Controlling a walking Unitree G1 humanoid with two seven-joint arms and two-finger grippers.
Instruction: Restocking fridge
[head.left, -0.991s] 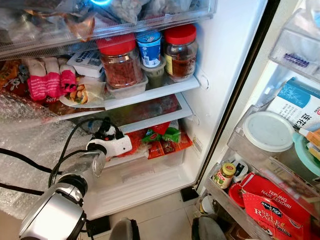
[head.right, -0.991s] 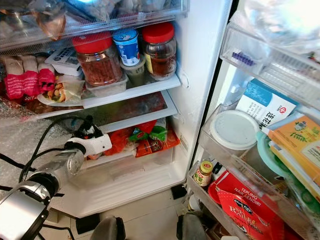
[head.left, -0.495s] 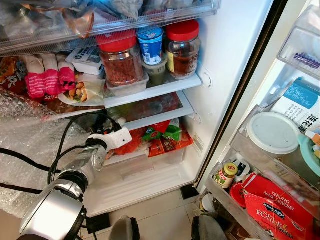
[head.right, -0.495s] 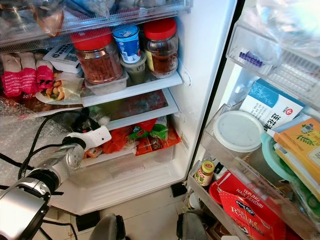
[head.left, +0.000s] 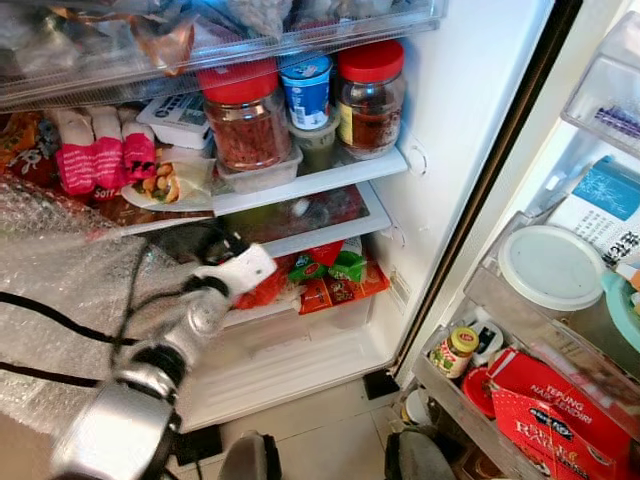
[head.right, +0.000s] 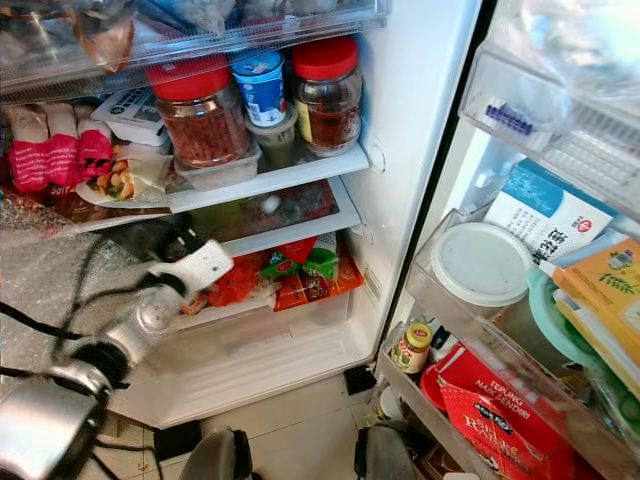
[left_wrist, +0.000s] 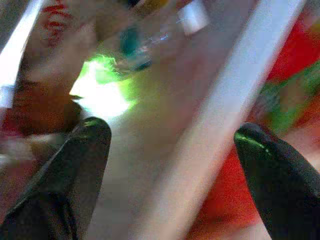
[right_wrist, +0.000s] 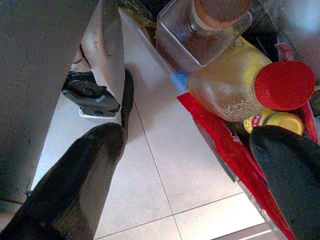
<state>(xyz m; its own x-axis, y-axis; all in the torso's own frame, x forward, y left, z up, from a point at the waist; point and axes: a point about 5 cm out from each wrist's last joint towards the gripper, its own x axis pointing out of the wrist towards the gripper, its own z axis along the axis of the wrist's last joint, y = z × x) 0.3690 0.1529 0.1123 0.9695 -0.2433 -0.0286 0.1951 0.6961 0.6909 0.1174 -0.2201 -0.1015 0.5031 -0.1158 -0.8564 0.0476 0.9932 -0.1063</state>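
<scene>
Right now I'm reaching into the fridge (head.left: 440, 130) with my left arm, so I judge this to be the placing or arranging step at the lower shelf. On the far left, bubble wrap (head.left: 60, 290) lies bunched over the lower shelves, and my silver forearm rises across it, elbow low, wrist angled up and inward. My left gripper (head.left: 225, 262) sits at the mouth of the gap under the glass shelf (head.left: 320, 215), just beside the red and green packets (head.left: 325, 280) in the drawer. Through the wrist camera I see my two black fingers (left_wrist: 75, 175) spread wide, nothing between them, blurred shelf edge and red packaging beyond. Above, red-lidded jars (head.left: 245, 115) and a blue tub (head.left: 305, 90) crowd the upper shelf.

Next, I reckon I need a careful, shallow move: the gap is tight and the glass edge is close over my fingers. Further right, the door bins hold a white-lidded tub (head.left: 545, 265) and a small yellow-capped bottle (head.left: 450, 350). My right gripper (right_wrist: 185, 165) hangs low, fingers apart and holding nothing, over the floor tiles (right_wrist: 150, 165) beside the door's bottom bin.
</scene>
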